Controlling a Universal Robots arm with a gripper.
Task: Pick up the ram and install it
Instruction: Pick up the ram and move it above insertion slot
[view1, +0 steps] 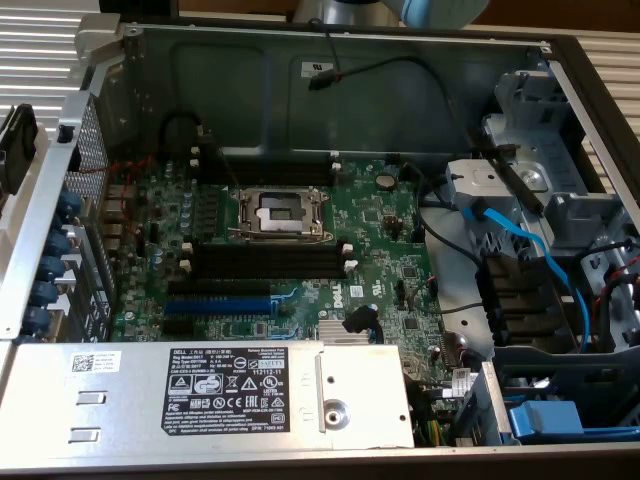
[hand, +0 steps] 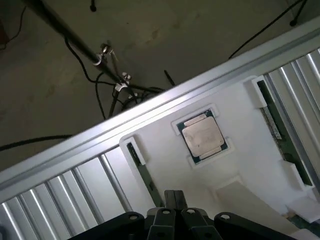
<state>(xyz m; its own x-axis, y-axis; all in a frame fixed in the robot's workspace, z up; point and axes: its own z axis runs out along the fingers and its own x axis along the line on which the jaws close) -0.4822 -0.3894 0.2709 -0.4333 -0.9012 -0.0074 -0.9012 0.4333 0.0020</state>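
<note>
In the wrist view a white foam tray (hand: 235, 165) holds a ram stick (hand: 276, 127), long, thin and dark green, lying on edge in a groove along one side. A second dark stick (hand: 144, 172) sits in a groove at the other side, running toward my gripper (hand: 173, 196). The gripper's black fingers are pressed together, shut, with nothing seen between them, just above that second stick's near end. In the exterior view the open computer case shows the motherboard's black memory slots (view1: 265, 262) with white end clips; no stick stands in them.
A processor chip (hand: 202, 136) rests in the tray's middle pocket. Ribbed metal table (hand: 60, 195) surrounds the tray. In the case, the processor socket (view1: 278, 213) sits between slot banks, a silver power supply (view1: 230, 395) in front, and blue cables (view1: 530, 250) and drive bays on the exterior view's right.
</note>
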